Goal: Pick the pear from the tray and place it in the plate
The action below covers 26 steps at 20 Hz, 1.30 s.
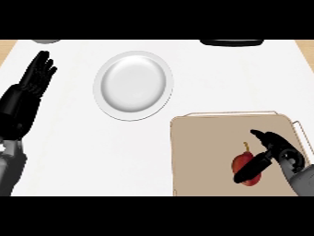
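Right hand (271, 154) curls around pear (244, 163) near middle of tray's width (left hand (37, 76) spread, resting); partial wrap, pear could roll free during lift.

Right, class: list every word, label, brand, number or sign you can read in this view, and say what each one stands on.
None: no readable text anywhere.
The white plate, the tan tray, the red pear and both black hands, left hand and right hand, carry no lettering.
The two dark objects cut off at the counter's far edge show none either.
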### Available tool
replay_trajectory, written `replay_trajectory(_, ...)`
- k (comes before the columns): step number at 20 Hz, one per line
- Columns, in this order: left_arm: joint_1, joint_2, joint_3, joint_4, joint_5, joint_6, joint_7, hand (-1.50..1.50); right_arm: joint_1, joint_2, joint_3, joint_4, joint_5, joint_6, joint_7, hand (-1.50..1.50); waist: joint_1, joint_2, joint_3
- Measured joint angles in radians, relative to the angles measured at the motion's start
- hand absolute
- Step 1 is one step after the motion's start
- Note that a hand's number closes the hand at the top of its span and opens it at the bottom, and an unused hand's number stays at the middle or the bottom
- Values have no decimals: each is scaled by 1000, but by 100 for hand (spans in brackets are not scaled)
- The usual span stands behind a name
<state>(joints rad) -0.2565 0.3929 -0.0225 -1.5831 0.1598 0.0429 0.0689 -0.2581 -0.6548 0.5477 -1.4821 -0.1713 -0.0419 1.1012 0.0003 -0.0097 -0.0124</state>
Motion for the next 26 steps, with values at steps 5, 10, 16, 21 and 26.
replay_trajectory(5,-8,-10,-2,-13,-15,2,19,0,12,19,20,0,30,7,-4,150,3,-5,-5)
replay_trajectory(10,-2,-5,16,-26,-10,-15,28,0,-2,21,4,54,167,-33,-44,150,1,-9,-14)
replay_trajectory(16,-26,-18,12,-9,-19,-25,34,0,-64,5,10,131,339,-50,-128,150,10,3,-3)
replay_trajectory(21,-52,-36,-15,-15,-18,-37,29,0,-220,-105,49,177,467,22,-392,150,84,31,12)
replay_trajectory(26,-70,-42,-24,-11,-18,-46,27,0,-336,-183,44,252,546,11,-719,150,105,44,18)
